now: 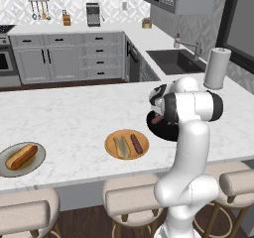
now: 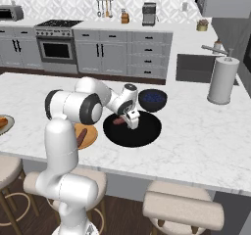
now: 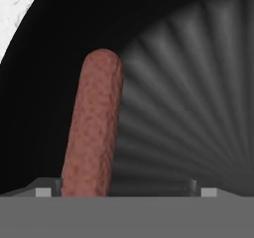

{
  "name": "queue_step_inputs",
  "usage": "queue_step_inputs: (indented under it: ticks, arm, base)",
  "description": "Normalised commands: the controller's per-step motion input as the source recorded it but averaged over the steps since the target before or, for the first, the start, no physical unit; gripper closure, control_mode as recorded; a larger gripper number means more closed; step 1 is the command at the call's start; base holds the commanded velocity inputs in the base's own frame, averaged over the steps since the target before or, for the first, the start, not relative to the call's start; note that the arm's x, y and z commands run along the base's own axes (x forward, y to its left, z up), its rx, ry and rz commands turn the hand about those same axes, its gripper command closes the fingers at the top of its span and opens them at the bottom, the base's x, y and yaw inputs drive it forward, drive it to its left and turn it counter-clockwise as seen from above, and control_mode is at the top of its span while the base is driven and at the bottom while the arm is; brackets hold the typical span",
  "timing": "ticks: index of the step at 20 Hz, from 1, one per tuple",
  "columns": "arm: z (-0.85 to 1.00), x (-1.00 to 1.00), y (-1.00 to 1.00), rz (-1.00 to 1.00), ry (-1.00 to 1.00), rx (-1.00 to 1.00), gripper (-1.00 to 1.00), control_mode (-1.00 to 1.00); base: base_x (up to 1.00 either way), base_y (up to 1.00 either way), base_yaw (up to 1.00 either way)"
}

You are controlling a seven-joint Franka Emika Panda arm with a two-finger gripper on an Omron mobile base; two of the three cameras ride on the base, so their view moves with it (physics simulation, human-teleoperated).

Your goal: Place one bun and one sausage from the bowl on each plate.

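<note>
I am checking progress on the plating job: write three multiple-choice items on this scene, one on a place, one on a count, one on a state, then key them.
1. Where does the sausage near the gripper lie?
A. in the black bowl
B. on the grey-rimmed plate
C. in the sink

2. How many food pieces lie on the orange plate?
A. none
B. two
C. four

3. What does the grey-rimmed plate hold?
A. nothing
B. a cup
C. one orange-tan bun

Key: 1 A, the hand view shows it on the bowl's dark ribbed inside. 2 B, a pale bun and a dark sausage lie side by side. 3 C, the left base view shows one bun there.
</note>
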Motion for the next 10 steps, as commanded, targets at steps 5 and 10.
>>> queue_step_inputs:
  ticks: [5, 10]
  arm:
    - [0.01, -0.05, -0.02, -0.01, 0.00, 0.00, -1.00, -1.00]
    - [0.00, -0.23, -0.06, 0.00, -0.02, 0.00, -1.00, -1.00]
  base:
    - [0.00, 0.00, 0.00]
    - [0.00, 0.00, 0.00]
